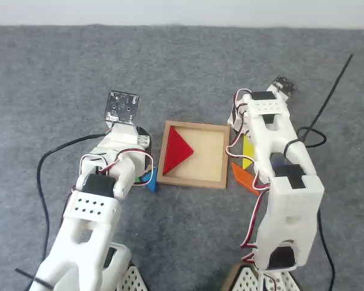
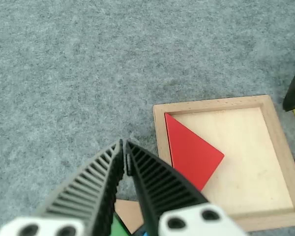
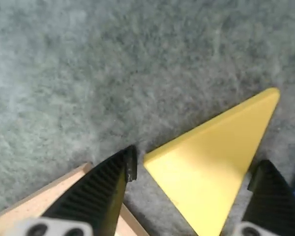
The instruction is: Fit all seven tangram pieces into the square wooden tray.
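The right tool [image 3: 196, 169] straddles the yellow triangle [image 3: 211, 147] with jaws wide, apparently poised to grip it for the wooden tray [image 2: 160, 130], while the left tool [image 2: 124, 147] hangs closed, empty.

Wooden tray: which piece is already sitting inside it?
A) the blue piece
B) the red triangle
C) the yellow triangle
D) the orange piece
B, because the red triangle lies flat inside the wooden tray along one of its sides, while the yellow triangle lies outside the tray.
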You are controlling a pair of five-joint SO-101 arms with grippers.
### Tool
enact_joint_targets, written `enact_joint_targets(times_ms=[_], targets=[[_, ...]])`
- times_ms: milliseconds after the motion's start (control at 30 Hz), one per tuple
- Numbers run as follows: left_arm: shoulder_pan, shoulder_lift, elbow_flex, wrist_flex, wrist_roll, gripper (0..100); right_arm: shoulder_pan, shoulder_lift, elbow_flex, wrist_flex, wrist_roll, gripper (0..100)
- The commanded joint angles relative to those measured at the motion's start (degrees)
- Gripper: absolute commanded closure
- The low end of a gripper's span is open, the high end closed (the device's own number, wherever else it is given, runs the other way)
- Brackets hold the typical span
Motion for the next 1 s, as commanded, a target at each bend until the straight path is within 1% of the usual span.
enact_joint_targets(times_ms=[0, 333, 400, 500, 600, 733, 867, 967], targets=[[-0.5, 0.1, -0.3, -1.4, 0.0, 99, 0.7, -0.7, -2.9, 0.6, -0.5, 64.9], [-0.4, 0.1, -0.3, -1.4, 0.0, 99, 0.8, -0.1, -2.9, 1.1, -0.4, 65.8], [-0.4, 0.1, -0.2, -1.4, 0.0, 99, 0.8, -0.2, -2.9, 1.8, -0.4, 71.2], [-0.4, 0.1, -0.2, -1.4, 0.0, 99, 0.9, -0.6, -2.9, 2.7, -0.1, 81.7], [-0.4, 0.1, -0.2, -1.4, 0.0, 99, 1.4, -0.6, -2.9, 2.7, 0.9, 87.4], [-0.4, 0.1, -0.2, -1.4, 0.0, 99, 2.7, -0.6, -2.9, 2.8, 2.3, 87.9], [-0.4, 0.1, -0.2, -1.4, 0.0, 99, 3.0, -0.9, -3.0, 5.1, 2.5, 87.9], [-0.4, 0.1, -0.2, -1.4, 0.0, 99, 2.6, -2.3, -3.0, 6.3, 5.2, 88.3]])
